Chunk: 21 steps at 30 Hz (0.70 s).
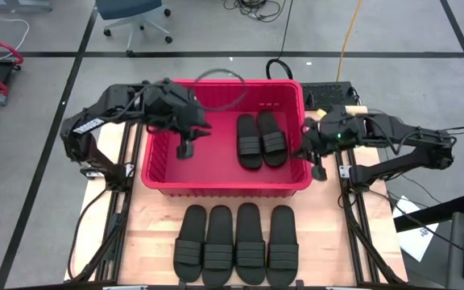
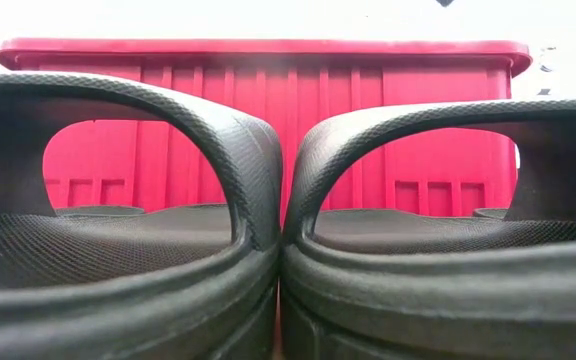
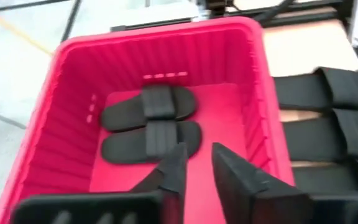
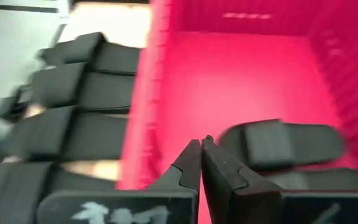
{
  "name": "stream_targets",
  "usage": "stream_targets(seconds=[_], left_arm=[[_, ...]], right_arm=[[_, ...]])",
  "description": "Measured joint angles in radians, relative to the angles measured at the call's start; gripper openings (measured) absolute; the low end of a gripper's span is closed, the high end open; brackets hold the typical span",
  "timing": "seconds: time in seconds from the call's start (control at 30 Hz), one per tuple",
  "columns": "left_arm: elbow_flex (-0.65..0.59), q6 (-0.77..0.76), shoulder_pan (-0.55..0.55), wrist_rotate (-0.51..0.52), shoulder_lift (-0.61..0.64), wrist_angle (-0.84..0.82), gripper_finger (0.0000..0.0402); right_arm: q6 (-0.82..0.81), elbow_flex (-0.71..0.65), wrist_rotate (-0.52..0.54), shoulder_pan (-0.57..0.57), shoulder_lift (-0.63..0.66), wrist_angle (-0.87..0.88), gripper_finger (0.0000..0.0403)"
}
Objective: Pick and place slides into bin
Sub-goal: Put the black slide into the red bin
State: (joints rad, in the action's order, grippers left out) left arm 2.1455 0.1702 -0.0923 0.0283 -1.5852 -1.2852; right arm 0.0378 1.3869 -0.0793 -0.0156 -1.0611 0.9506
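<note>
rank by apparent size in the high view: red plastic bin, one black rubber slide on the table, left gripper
1. red plastic bin
2. left gripper, nearer the overhead camera
3. black rubber slide, smallest, leftmost of the table row

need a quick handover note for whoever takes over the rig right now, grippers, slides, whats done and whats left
Left gripper: over the left part of the bin, fingers a little apart, holding nothing.
Right gripper: at the bin's right wall, shut, holding nothing.
Slides: two slides in the bin lie side by side in its right half. Four slides on the table sit in a row in front of the bin, side by side.
Done: two of six slides placed.
Left: pick the four on the table and put them in the bin.
</note>
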Motion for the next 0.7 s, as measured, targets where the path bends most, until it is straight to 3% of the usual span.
stream_targets(seconds=[0.13, 0.4, 0.7], left_arm=[[0.0, 0.011, 0.056, 0.004, 0.001, -0.006, 0.0008], [0.0, 0.003, 0.146, 0.07, 0.0, -0.047, 0.0003], [0.0, -0.001, 0.208, 0.07, 0.0, -0.067, 0.0002]], right_arm=[[-0.103, 0.0, -0.066, 0.1, -0.001, 0.023, 0.0001], [-0.389, -0.093, -0.083, 0.3, 0.0, 0.027, 0.0], [-0.655, -0.351, -0.15, 0.465, 0.0, -0.364, 0.0]])
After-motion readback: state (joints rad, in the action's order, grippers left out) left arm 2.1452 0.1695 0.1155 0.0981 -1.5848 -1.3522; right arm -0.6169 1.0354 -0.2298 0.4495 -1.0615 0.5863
